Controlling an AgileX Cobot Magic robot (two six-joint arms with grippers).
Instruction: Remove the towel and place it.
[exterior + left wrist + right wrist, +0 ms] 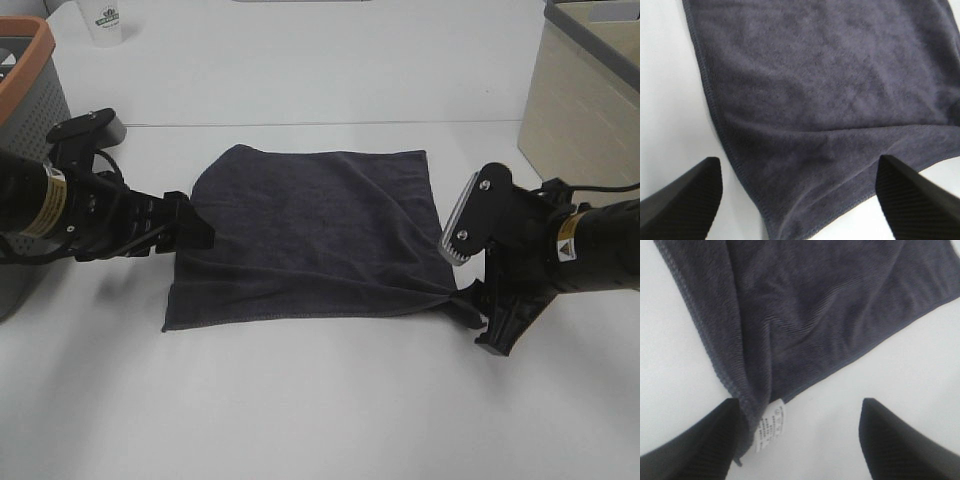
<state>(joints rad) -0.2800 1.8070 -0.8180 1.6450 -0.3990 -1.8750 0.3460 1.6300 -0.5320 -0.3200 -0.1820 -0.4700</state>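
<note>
I see the towel point(310, 235) lying spread out on the middle of the worktop point(320, 410), its near right corner drawn into a bunched point. My left gripper point(797, 167) sits low at the towel's left edge, jaws wide apart over the hem and clamping nothing. My right gripper point(800, 407) is at that bunched corner, jaws also wide, one finger point(700, 450) touching the cloth beside its white label point(771, 422).

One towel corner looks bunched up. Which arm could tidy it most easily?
Probably the right arm: its open right gripper sits right at the towel's bunched corner, while the left gripper is at the opposite side.
</note>
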